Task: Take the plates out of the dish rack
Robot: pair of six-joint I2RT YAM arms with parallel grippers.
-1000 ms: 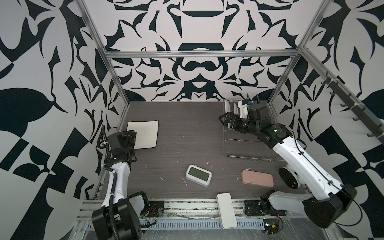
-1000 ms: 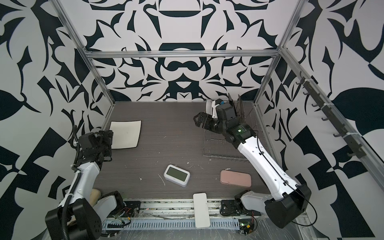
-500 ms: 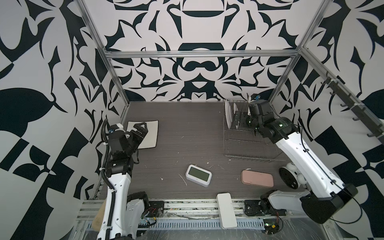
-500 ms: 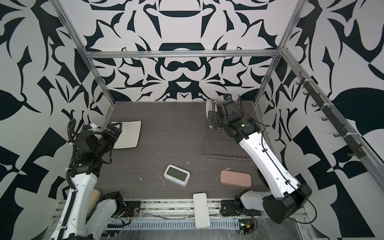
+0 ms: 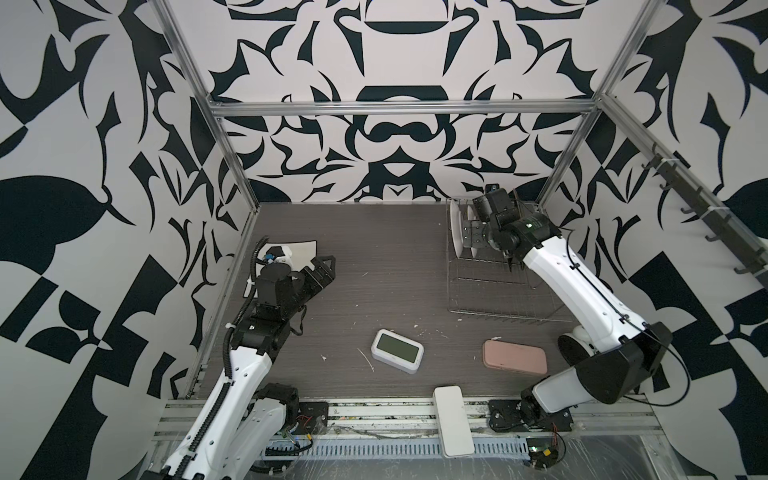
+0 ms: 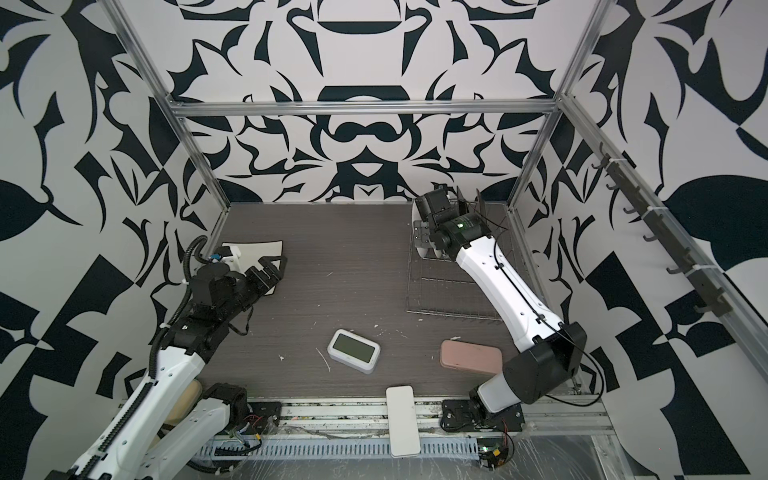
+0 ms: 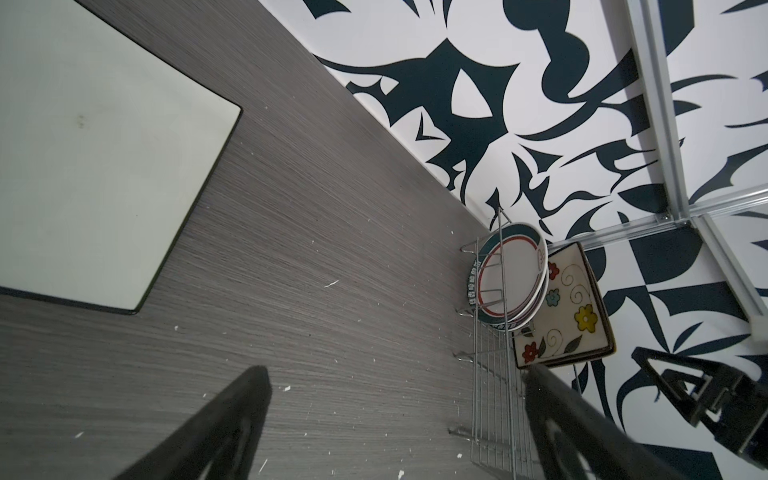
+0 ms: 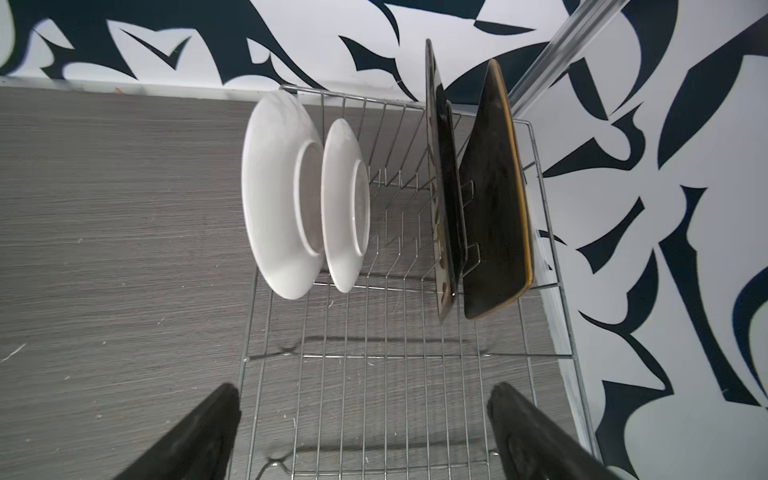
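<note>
Right wrist cam: right claw [image 8: 361,395] was spread wide, empty, hanging over the bare front half of the silver wire dish rack [image 8: 374,365]. Four plates stood on edge in the far rows, all beyond the fingertips, none touched. Two round white plates [image 8: 282,195] sat close together on the table side. Several free slots came next, then the cream floral square plate [image 8: 442,216], upright, and the dark square plate with tan edge [image 8: 494,199], tilted, nearest the rack's wall-side wire. Open lane ran between the round pair and the square pair.

Both top views put the rack in the far right corner: its right side was just beside the patterned wall [image 5: 623,208], far end near the back wall. Tight on those two sides; open on the table side. Grey wood-grain table [image 5: 386,266] was bare between rack and left arm. White digital clock [image 5: 397,351] and pink oblong case [image 5: 514,358] lay near the front edge, the case near the rack's front wire, not touching.

Left claw [image 7: 397,370] was spread wide too, empty, just beside the white square plate [image 7: 95,166] lying flat at the far left, close to the left wall.
</note>
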